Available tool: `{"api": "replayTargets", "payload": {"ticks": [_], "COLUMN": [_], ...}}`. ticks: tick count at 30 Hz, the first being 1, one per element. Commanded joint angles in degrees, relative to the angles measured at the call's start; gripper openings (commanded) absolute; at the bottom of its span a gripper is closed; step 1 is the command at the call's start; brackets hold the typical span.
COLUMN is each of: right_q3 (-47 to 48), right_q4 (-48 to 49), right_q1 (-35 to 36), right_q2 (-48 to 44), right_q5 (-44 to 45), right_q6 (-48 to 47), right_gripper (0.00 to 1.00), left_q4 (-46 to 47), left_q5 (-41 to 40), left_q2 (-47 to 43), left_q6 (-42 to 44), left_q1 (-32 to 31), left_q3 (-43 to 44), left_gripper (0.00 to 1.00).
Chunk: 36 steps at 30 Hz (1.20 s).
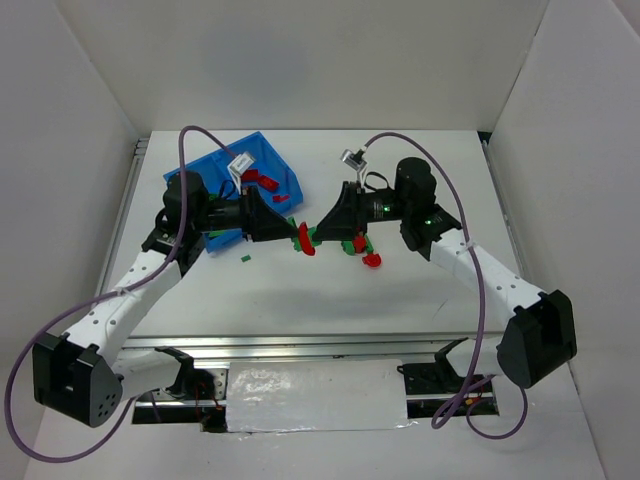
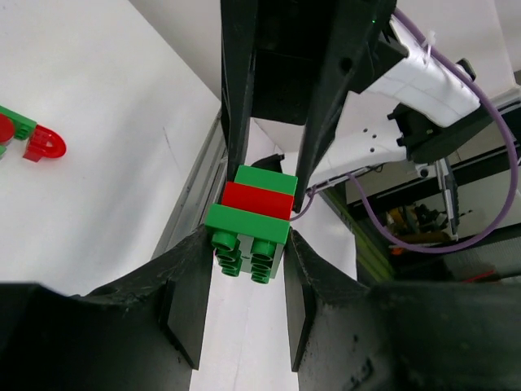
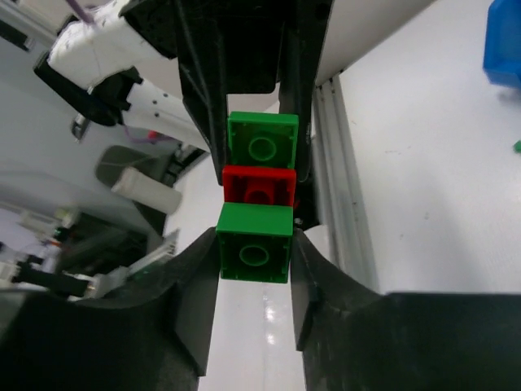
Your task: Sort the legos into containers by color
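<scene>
A small stack of a green brick (image 2: 248,235), a red brick (image 2: 256,199) and a second green brick (image 2: 266,179) hangs between both grippers above the table's middle (image 1: 303,238). My left gripper (image 2: 247,244) is shut on the near green brick. My right gripper (image 3: 254,257) is shut on the opposite green brick (image 3: 254,254), with the red brick (image 3: 259,186) beyond it. The two grippers face each other tip to tip. The blue bin (image 1: 262,140) lies at the back left, behind my left arm, with red bricks (image 1: 262,180) in it.
Loose bricks lie under and beside my right gripper: a red one (image 1: 372,261), a green one (image 1: 350,247), and a tiny green one (image 1: 244,257) near the bin. A red-green rounded pair (image 2: 32,140) shows in the left wrist view. White walls enclose the table.
</scene>
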Motion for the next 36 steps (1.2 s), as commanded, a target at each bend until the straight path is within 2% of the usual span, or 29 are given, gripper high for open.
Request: {"api": "replayTargets", "payload": {"ticks": [1, 3, 5, 8, 11, 18, 22, 25, 27, 29, 30, 31, 32, 34, 35, 36], "right_q3": [2.7, 2.5, 2.0, 1.8, 0.7, 0.1, -0.6, -2.2, -1.8, 0.6, 1.6, 2.7, 5.4, 9.4, 14.8, 17.9], "right_q4": [0.4, 0.0, -0.5, -1.2, 2.1, 4.4, 3.9, 7.4, 5.4, -1.0, -3.2, -5.8, -7.0, -10.6, -11.9, -14.1], "right_q1": [1.0, 1.0, 0.9, 0.2, -0.9, -2.5, -2.7, -2.8, -2.8, -2.7, -2.6, -2.5, -1.9, -0.9, -0.1, 1.6], "right_q2": [0.7, 0.9, 0.4, 0.0, -0.3, -0.3, -0.7, -0.8, -0.4, 0.5, 2.3, 3.7, 7.2, 11.8, 14.3, 19.8], "right_q5": [-1.7, -1.3, -0.5, 0.3, 0.0, -0.6, 2.1, 4.1, 7.9, 12.0, 19.1, 22.1, 28.6, 34.0, 37.2, 41.6], "right_q6": [-0.8, -1.3, -1.9, -3.3, -1.1, 0.1, 0.1, 2.2, 1.6, -1.5, -2.0, -2.7, -3.0, -4.2, -4.9, -5.7], "right_gripper": [0.38, 0.15, 0.00, 0.00, 0.00, 0.00, 0.00, 0.00, 0.00, 0.00, 0.00, 0.00, 0.00, 0.00, 0.00, 0.00], "left_q4": [3.8, 3.9, 3.7, 4.4, 4.6, 0.9, 0.4, -0.6, -1.1, -4.3, -7.0, -9.6, -16.3, -23.3, -29.1, -31.8], "left_q5": [0.0, 0.2, 0.6, 1.6, 1.6, -0.5, -2.1, -4.2, -4.4, -4.4, -5.1, -6.0, -9.3, -14.5, -20.2, -22.7], "left_q2": [-1.5, -1.7, -1.7, -2.5, -3.5, -3.7, -3.7, -4.2, -4.8, -5.1, -5.8, -6.2, -7.5, -8.9, -9.4, -10.3], "left_q6": [0.4, 0.6, 1.0, 1.3, 1.7, 3.9, 3.7, 3.7, 3.7, 5.0, 7.2, 8.4, 9.6, 13.2, 13.9, 14.9], "left_q1": [-0.1, -0.1, -0.1, -0.1, -0.1, 0.1, 0.5, 1.2, 1.8, 3.0, 3.5, 4.7, 5.5, 7.4, 7.8, 8.3], "left_q3": [0.3, 0.3, 0.2, -0.7, -1.2, -0.8, -0.7, -0.8, -0.5, 0.5, 2.2, 3.0, 5.1, 7.2, 8.2, 10.0], "left_gripper": [0.00, 0.00, 0.00, 0.00, 0.00, 0.00, 0.00, 0.00, 0.00, 0.00, 0.00, 0.00, 0.00, 0.00, 0.00, 0.00]}}
